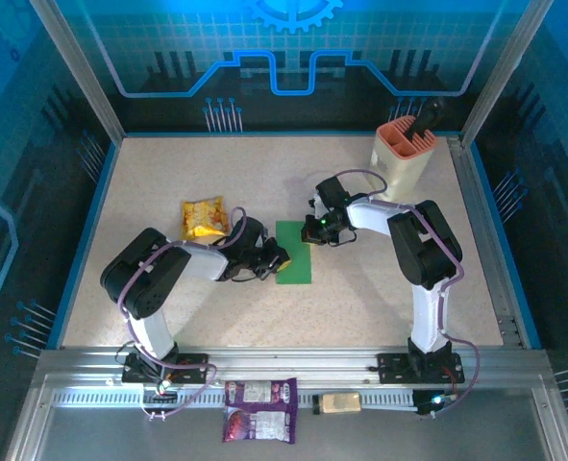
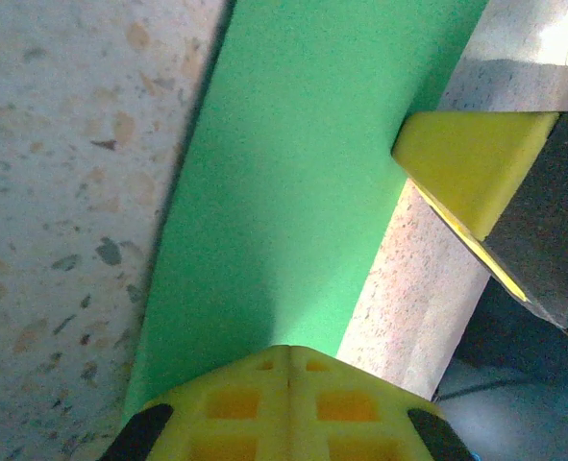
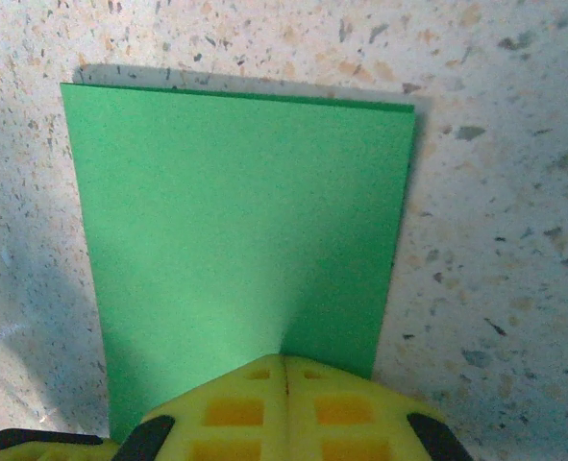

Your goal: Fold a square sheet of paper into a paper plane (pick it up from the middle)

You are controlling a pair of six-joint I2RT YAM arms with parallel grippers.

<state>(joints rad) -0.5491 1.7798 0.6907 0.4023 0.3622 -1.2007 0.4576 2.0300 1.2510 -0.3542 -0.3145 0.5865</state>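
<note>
Green paper (image 3: 235,211) in 2 pinches — left gripper (image 2: 288,370), right gripper (image 3: 284,375) — overhead, yellow packet (image 1: 205,218).

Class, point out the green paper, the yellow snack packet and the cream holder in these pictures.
green paper (image 1: 295,257): top external view, middle of the sheet.
yellow snack packet (image 1: 205,218): top external view, centre of its face.
cream holder (image 1: 399,169): top external view, its front wall.
</note>
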